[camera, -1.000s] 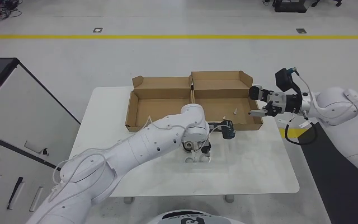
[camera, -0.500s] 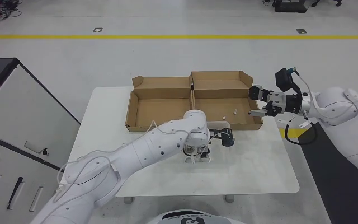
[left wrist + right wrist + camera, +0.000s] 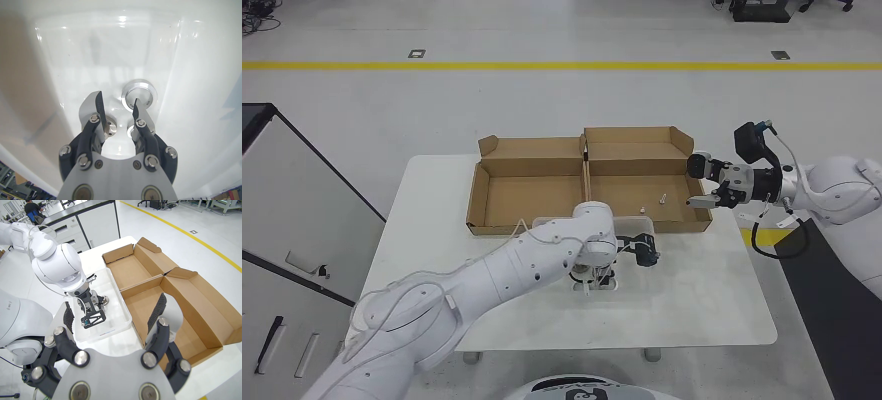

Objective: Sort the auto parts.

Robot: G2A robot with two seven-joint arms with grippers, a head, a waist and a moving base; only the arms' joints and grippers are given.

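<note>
In the left wrist view my left gripper (image 3: 117,96) hangs open just over the floor of a clear plastic tray (image 3: 56,62). A silver metal ring (image 3: 139,89) lies by one fingertip. A flanged metal part (image 3: 111,128) and a second small round part (image 3: 129,131) lie under the fingers. From the top the left gripper (image 3: 598,274) points down into the tray (image 3: 610,286). My right gripper (image 3: 704,183) hovers open and holds nothing at the right end of the right cardboard box (image 3: 637,185). Two small parts (image 3: 663,197) lie in that box.
The left cardboard box (image 3: 527,190) adjoins the right one, both with flaps open (image 3: 132,266). The tray (image 3: 121,298) sits right in front of the boxes. White table (image 3: 712,290) surface lies right of the tray. A light grey cabinet (image 3: 272,200) stands at the table's left.
My left arm has lowered its gripper into the tray. The right arm has kept still.
</note>
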